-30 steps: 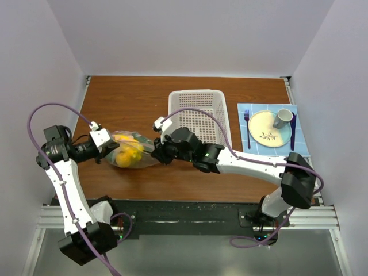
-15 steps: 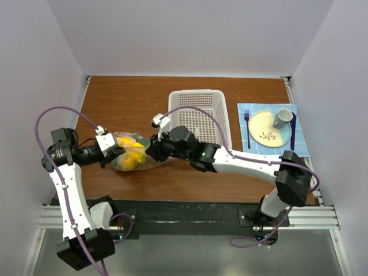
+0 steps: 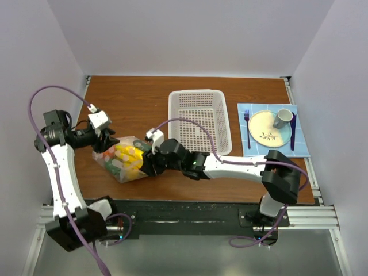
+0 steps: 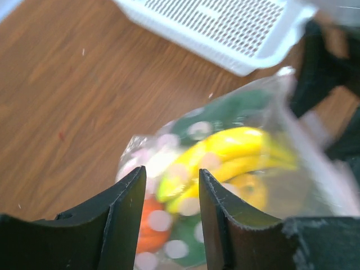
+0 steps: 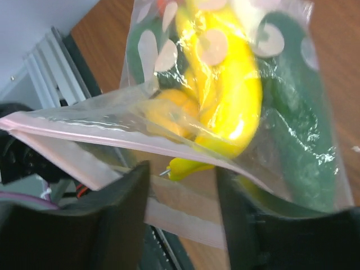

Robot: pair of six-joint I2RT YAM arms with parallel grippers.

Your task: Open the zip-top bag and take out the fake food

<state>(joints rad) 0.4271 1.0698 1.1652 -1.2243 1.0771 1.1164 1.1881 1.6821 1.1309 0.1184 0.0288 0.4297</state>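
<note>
- The left gripper [image 3: 105,144] crowds the far-left end of the zip-top bag [image 3: 123,161], and the right gripper [image 3: 148,164] with its arm blocks the bag's right side.
- Beyond the bag, bare table [image 3: 132,103] lies open.
- The white basket [image 3: 200,118] stands beyond the bag to the right, apart from it.

zip-top bag [image 3: 127,161] dragged nearer, turned, right arm [image 3: 230,167] further left

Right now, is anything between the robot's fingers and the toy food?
Yes. The fake food sits inside the zip-top bag, so its clear plastic lies between the food and both the left gripper and the right gripper.
</note>
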